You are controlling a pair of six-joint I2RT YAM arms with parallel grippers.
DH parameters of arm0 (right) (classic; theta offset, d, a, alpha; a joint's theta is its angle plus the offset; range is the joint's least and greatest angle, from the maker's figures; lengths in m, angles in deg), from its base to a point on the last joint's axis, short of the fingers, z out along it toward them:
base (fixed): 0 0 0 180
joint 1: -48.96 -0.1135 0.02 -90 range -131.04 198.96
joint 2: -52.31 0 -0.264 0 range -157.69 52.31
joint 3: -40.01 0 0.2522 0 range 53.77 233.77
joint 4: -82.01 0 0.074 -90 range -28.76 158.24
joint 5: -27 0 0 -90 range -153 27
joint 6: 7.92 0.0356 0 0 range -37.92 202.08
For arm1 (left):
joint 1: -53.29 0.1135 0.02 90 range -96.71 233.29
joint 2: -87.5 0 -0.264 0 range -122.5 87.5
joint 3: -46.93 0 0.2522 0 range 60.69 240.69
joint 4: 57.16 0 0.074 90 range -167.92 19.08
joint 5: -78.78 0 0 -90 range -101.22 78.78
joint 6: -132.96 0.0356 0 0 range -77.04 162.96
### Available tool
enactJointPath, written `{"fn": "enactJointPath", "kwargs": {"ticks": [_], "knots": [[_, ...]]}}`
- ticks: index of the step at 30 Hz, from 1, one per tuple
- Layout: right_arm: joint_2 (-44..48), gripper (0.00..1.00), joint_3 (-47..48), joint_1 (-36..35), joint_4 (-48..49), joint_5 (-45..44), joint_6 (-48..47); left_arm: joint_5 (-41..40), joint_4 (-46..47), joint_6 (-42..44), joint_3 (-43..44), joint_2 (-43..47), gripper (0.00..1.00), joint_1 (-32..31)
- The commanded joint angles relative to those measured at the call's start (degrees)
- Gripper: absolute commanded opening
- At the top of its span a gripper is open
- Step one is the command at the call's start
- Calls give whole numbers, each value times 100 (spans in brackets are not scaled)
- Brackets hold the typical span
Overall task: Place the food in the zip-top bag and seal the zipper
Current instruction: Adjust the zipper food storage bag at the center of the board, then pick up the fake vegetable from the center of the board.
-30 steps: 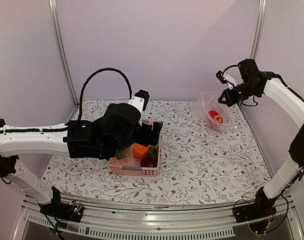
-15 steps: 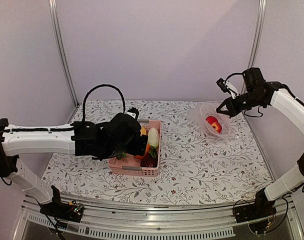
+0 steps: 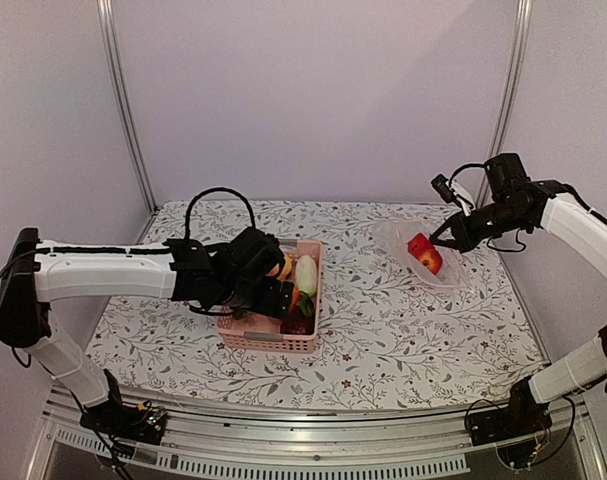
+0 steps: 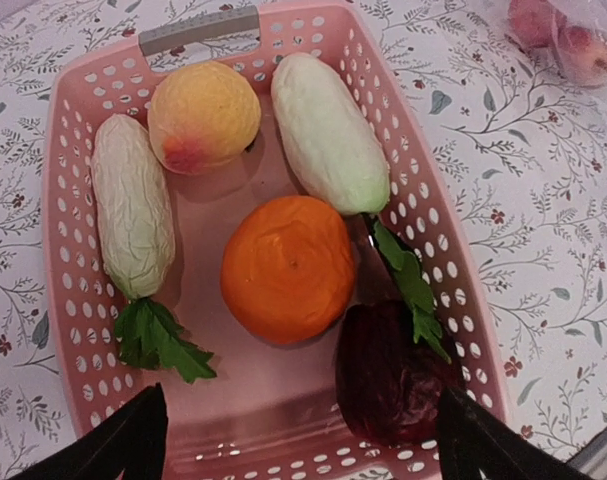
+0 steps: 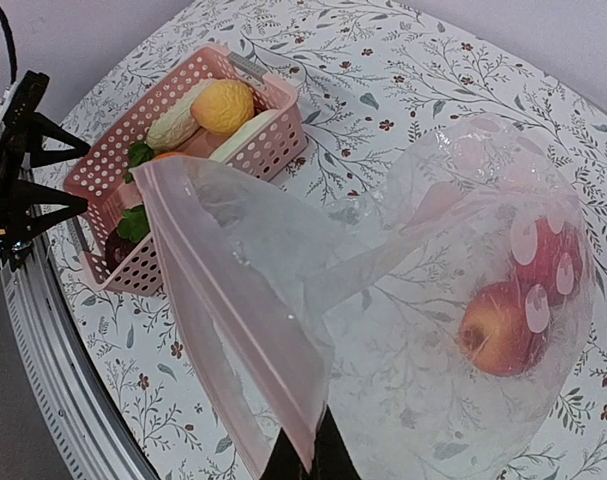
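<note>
A pink basket [image 3: 308,342] [image 4: 68,200] holds food: an orange [image 4: 288,268], a yellow-red round fruit [image 4: 203,115], two white radishes [image 4: 131,205] [image 4: 328,130] with green leaves, and a dark red piece [image 4: 393,375]. My left gripper [image 3: 276,296] [image 4: 303,450] hangs open just above the basket's near end, with nothing between its fingers. At the right, my right gripper [image 3: 449,236] [image 5: 313,462] is shut on the mouth edge of the clear zip-top bag [image 3: 403,240] [image 5: 383,250]. The bag's mouth gapes toward the basket, and its zipper [image 5: 218,290] shows as a pinkish strip. Two red fruits [image 3: 424,252] [image 5: 508,325] lie inside the bag.
A floral cloth [image 3: 383,320] covers the table. Metal posts [image 3: 123,100] [image 3: 511,70] stand at the back corners against the walls. The table's near rail [image 3: 313,455] runs along the front. The basket has a grey handle [image 4: 198,28] at its far end.
My left arm has swung down and left, bringing its open gripper low over the basket. My right arm has moved the bag toward the near rail, and it still rests with its fruits on the table.
</note>
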Motion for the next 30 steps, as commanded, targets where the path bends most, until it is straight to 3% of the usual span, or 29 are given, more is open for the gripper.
{"fn": "enactJointPath", "kwargs": {"ticks": [1,15,30], "knots": [[127,0,-89,-24,102,121,-69,639,-120,-26,154,-378,94,137],[302,0,-390,-29,208,136,-82,1512,13,-344,623,-1306,92,134],[425,0,-426,-21,210,182,-109,1703,-467,-415,1169,-1936,89,142]]}}
